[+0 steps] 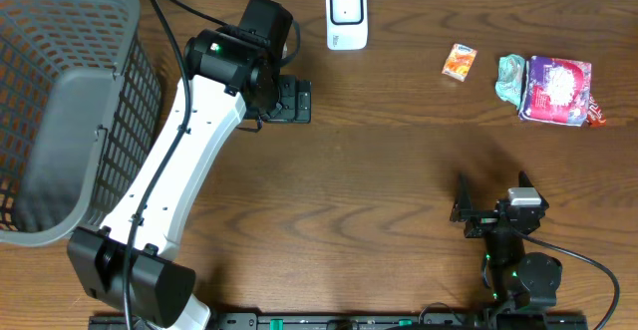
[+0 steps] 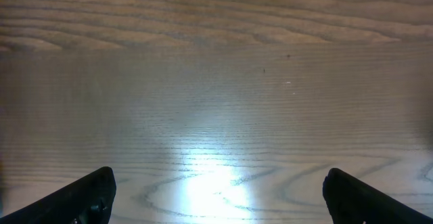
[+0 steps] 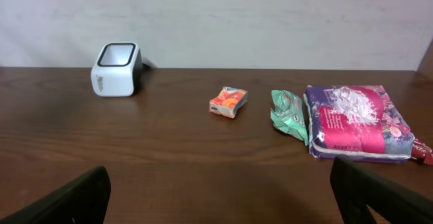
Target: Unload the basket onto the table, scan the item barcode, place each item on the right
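A white barcode scanner (image 1: 347,15) stands at the table's far edge, also in the right wrist view (image 3: 116,69). Three items lie at the far right: a small orange packet (image 1: 460,61) (image 3: 229,102), a green packet (image 1: 511,77) (image 3: 289,114) and a purple and pink package (image 1: 555,90) (image 3: 355,120). My left gripper (image 1: 295,100) (image 2: 218,183) hovers open over bare wood just left of the scanner, holding nothing. My right gripper (image 1: 465,210) (image 3: 220,183) sits open near the front edge, well short of the items, with nothing between its fingers.
A large grey mesh basket (image 1: 60,111) fills the far left of the table. A red scrap (image 1: 597,118) pokes out beside the purple package. Bare wood lies between the two arms.
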Robot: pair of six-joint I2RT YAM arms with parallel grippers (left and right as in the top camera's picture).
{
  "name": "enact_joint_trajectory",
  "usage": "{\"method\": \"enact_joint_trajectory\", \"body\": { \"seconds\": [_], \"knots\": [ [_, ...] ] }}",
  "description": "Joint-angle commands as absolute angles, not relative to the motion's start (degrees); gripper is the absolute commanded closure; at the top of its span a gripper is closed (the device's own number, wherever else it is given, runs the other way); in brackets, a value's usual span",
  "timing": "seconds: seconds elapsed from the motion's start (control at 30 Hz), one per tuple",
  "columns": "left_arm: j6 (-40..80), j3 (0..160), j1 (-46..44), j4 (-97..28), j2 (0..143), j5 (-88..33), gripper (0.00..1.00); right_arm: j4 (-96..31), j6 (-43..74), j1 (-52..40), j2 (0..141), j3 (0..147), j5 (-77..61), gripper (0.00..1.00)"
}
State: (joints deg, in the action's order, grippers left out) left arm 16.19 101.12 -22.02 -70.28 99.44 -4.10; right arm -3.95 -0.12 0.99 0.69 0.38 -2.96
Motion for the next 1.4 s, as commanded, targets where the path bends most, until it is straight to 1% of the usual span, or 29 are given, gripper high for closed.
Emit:
{"method": "enact_joint_trajectory", "body": {
  "seconds": [0.0, 0.23, 1.2, 1.37],
  "knots": [
    [15.3, 101.0, -21.9, -70.4, 99.7, -3.4, 0.02, -4.2, 3.0, 1.3, 0.3, 0.3, -3.1, 0.01],
    [15.3, 101.0, -21.9, -70.4, 99.7, -3.4, 0.02, -4.1, 4.9, 1.2, 0.3, 0.3, -3.4, 0.01],
    [15.3, 101.0, -22.0, -70.4, 99.7, -3.4, 0.02, -4.1, 4.9, 1.2, 0.3, 0.3, -3.3, 0.01],
    [15.0, 101.0, -21.9, -72.1, 98.3, -2.2, 0.02, -4.1, 4.8, 1.2, 0.3, 0.3, -3.3, 0.01]
  ]
}}
